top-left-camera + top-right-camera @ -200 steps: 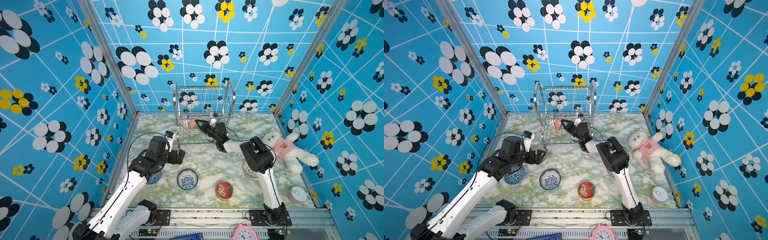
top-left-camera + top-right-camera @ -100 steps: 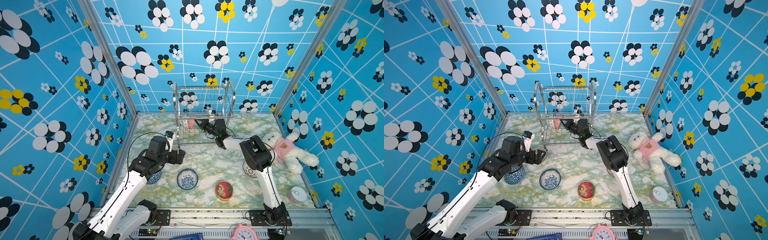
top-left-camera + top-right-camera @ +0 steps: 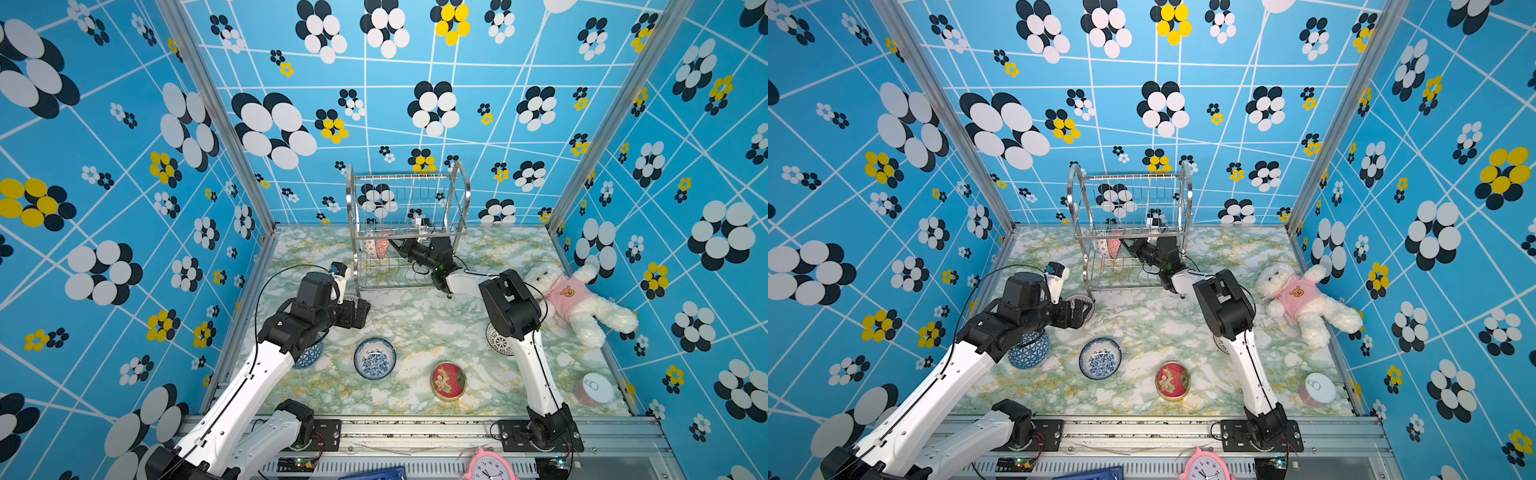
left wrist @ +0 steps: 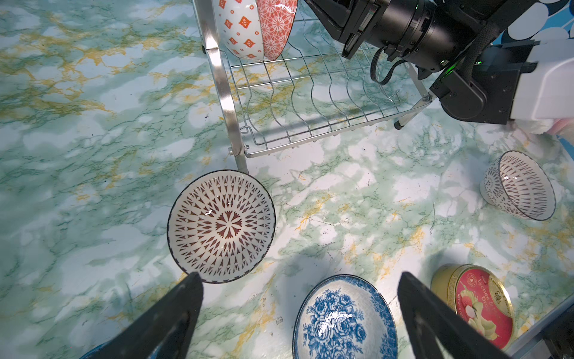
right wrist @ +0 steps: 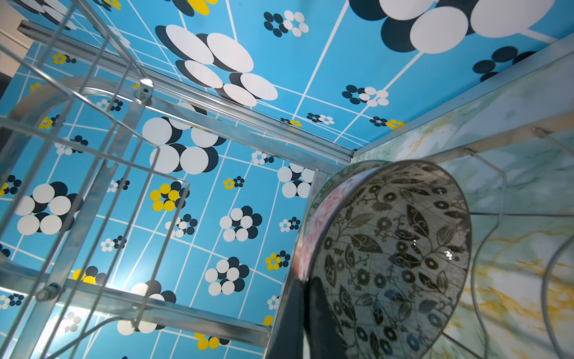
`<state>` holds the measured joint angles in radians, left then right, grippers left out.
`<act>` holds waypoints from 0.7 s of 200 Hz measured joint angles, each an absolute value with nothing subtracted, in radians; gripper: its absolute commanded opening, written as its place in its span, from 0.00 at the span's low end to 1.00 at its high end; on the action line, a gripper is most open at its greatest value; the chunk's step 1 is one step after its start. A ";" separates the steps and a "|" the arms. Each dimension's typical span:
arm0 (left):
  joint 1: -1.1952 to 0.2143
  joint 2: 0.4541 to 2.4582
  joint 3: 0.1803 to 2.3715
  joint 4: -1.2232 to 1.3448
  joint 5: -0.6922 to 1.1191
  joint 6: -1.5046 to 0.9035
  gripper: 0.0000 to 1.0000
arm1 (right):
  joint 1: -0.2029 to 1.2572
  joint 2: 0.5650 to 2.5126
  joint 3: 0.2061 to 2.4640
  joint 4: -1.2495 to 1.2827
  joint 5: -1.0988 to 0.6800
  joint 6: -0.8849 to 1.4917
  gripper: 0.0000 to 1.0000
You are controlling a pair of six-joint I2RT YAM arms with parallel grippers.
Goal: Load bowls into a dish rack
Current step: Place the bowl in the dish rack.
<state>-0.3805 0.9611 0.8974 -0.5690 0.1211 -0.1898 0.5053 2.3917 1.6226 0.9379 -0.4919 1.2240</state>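
Note:
The steel dish rack (image 3: 353, 216) stands at the back of the table. My right gripper (image 5: 306, 289) reaches into its lower tier, shut on the rim of a bowl (image 5: 388, 255) that is pink outside and black-leafed inside. That bowl stands on edge beside a white bowl with orange diamonds (image 4: 239, 28). My left gripper (image 4: 298, 276) hangs open and empty over the table, between a black-patterned bowl (image 4: 221, 226) at the rack's foot and a blue floral bowl (image 4: 344, 320). A blue triangle-patterned bowl (image 3: 1029, 351) sits under my left arm. Another black-patterned bowl (image 4: 517, 186) stands upright.
A flat red tin (image 3: 448, 380) lies near the front edge. A white teddy bear (image 3: 577, 299) in a pink shirt lies at the right, with a pink-and-white can (image 3: 592, 388) in front of it. Patterned walls close three sides.
My right gripper has carried the pink bowl deeper into the rack's lower tier, up against the white bowl. The left arm has not moved.

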 measured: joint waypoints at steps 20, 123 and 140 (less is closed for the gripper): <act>-0.381 0.961 0.897 -0.569 0.121 -0.190 0.99 | 0.505 2.401 1.634 0.928 -0.503 1.224 0.00; -0.381 0.961 0.897 -0.569 0.121 -0.190 0.99 | 0.504 2.406 1.641 0.923 -0.508 1.211 0.00; -0.381 0.961 0.897 -0.569 0.121 -0.190 0.99 | 0.504 2.406 1.641 0.923 -0.508 1.209 0.00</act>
<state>-0.3805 0.9611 0.8974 -0.5690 0.1211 -0.1898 0.5041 2.4062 1.6409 0.9226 -0.5083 1.2091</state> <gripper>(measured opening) 0.991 0.054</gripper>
